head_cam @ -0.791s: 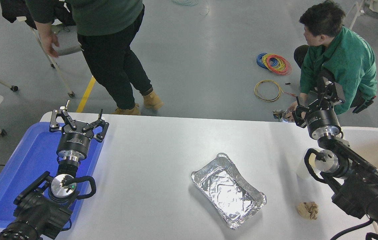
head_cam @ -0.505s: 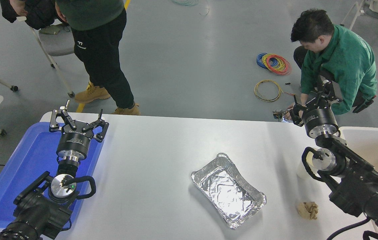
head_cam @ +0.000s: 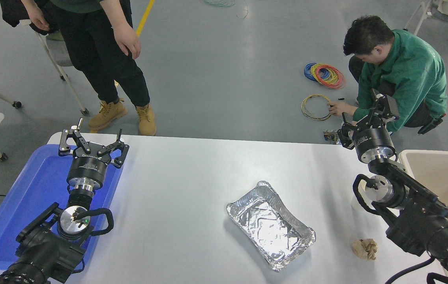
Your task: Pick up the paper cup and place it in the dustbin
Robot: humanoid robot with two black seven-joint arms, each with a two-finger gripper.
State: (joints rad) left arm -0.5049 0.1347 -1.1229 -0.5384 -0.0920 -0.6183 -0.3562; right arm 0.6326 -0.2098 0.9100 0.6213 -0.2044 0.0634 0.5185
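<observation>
1. Since the earlier frames the right arm has swung a little to the left, so more of the dustbin [head_cam: 404, 159] shows, and its wrist now covers most of the cup [head_cam: 358, 201].
2. Beyond the table [head_cam: 192, 189], the standing person has stepped back, and the crouching person in green now reaches toward a yellow wire coil [head_cam: 317, 107] on the floor.
3. The dustbin sits at the table's right edge, just right of the right arm.
4. A blue tray [head_cam: 30, 185] lies at the table's left end, with the left arm parked over it and the left claw [head_cam: 91, 144] spread wide, gripping nothing.
5. The right claw [head_cam: 362, 118] reaches past the table's far edge, fingers parted and bare.
6. A foil tray [head_cam: 231, 207] lies tilted near the table's middle.
7. The cup stands on the table behind the right wrist, only a pale sliver visible. It is on the camera's side of the right claw, well apart from it and left of the dustbin.
8. A paper ball [head_cam: 364, 249] lies right of the foil tray, nearer the camera than the cup.
</observation>
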